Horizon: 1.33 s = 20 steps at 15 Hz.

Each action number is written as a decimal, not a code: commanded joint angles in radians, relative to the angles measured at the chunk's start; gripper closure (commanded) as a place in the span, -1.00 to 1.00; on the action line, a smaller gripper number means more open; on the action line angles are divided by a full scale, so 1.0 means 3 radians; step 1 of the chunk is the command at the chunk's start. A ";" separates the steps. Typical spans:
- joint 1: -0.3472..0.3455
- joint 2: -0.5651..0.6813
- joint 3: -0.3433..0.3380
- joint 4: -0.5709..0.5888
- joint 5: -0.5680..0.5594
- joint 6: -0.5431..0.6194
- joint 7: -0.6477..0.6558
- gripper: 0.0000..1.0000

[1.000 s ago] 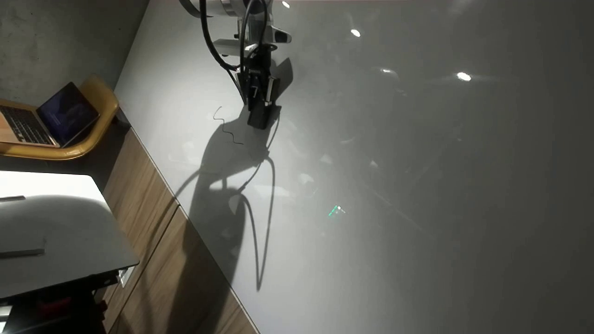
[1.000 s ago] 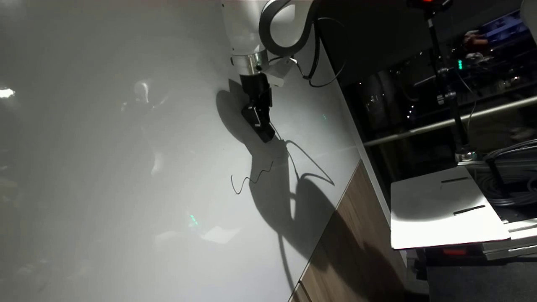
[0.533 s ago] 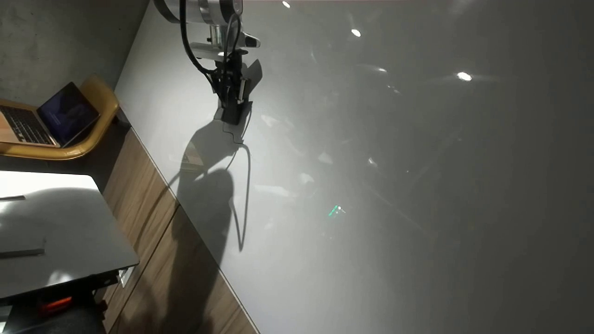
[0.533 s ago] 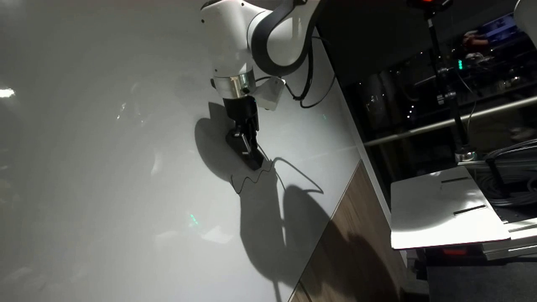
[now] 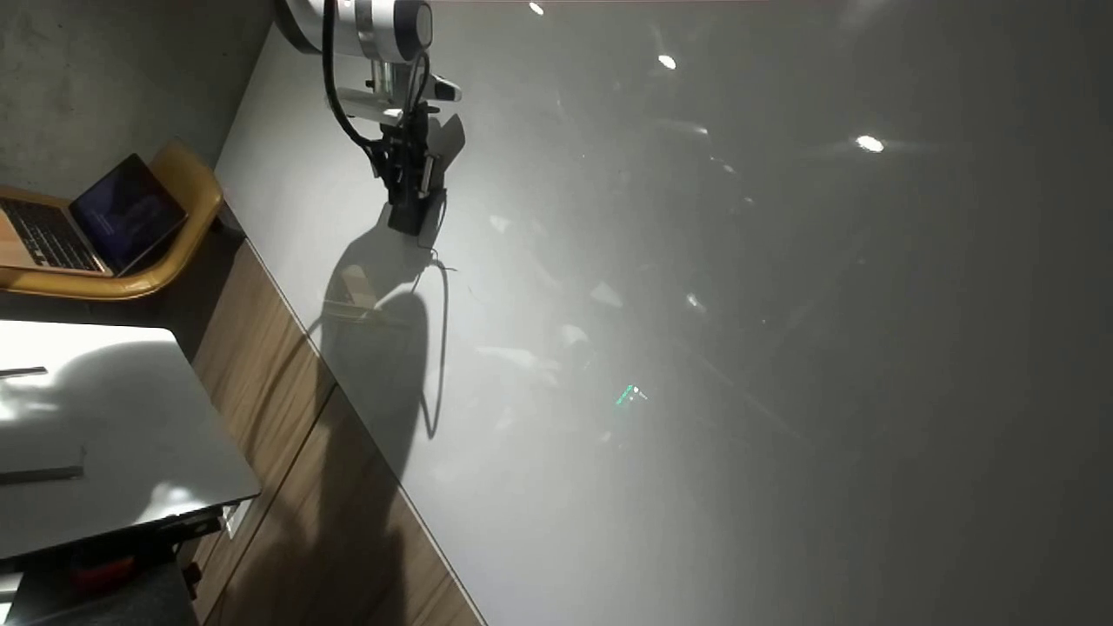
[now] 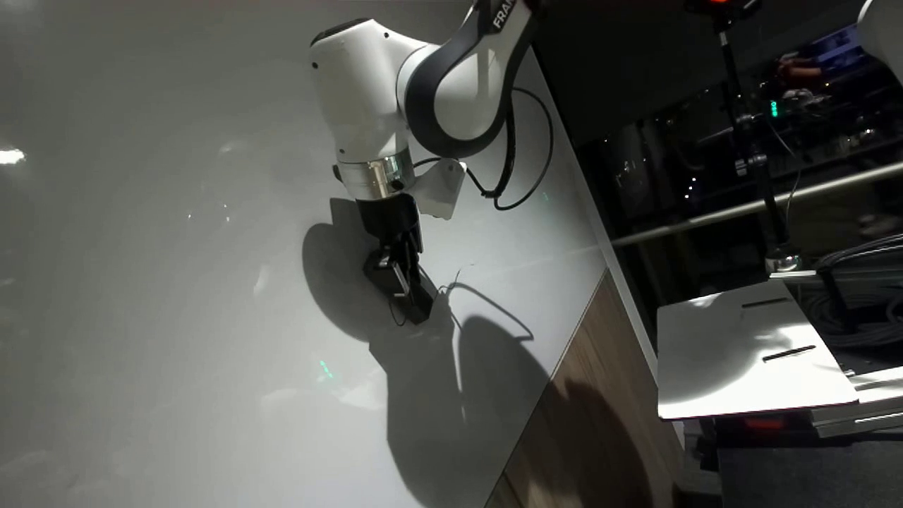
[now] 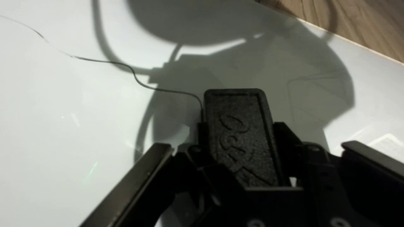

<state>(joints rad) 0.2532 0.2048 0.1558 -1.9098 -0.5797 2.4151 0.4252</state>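
Note:
My gripper (image 7: 240, 135) is shut on a dark block (image 7: 236, 108) with curved marks cut into its top, one finger against each long side. Past the block's far left corner runs a thin dark wavy line (image 7: 172, 91) on the glossy white surface (image 7: 47, 119). In an exterior view the block (image 6: 413, 303) covers the middle of the line, and only its ends show on either side. A fainter stretch of line lies beyond one end. Whether the block touches the surface I cannot tell. In an exterior view the gripper (image 5: 413, 187) points down the picture, with its shadow spread below.
A wood-grained strip (image 5: 287, 435) borders the white surface. Beyond it are a pale panel (image 5: 130, 417) and a yellow chair (image 5: 209, 196) holding a laptop (image 5: 130, 213). A black cable (image 6: 509, 148) loops beside the arm. A dark stand (image 6: 765, 183) rises past the edge.
The arm has moved left in both exterior views, and clearly downward in one of them, carrying the block onto the wavy line, which lay apart from it before. The grip stays the same.

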 commanded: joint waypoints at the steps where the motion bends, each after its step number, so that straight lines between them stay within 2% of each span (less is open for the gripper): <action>1: 0.0087 0.0261 -0.0021 0.0431 0.0123 -0.0039 -0.0073 0.43; 9: 0.0039 0.0451 -0.0152 0.0716 0.0435 -0.0238 -0.0042 0.43; 14: 0.0090 0.0395 -0.0206 0.0639 0.0339 -0.0224 0.0193 0.43; 20: -0.0009 0.0363 -0.0314 0.0535 0.0361 -0.0191 0.0228 0.43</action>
<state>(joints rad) 0.2800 0.2690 0.1223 -1.8080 -0.4399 2.3139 0.5048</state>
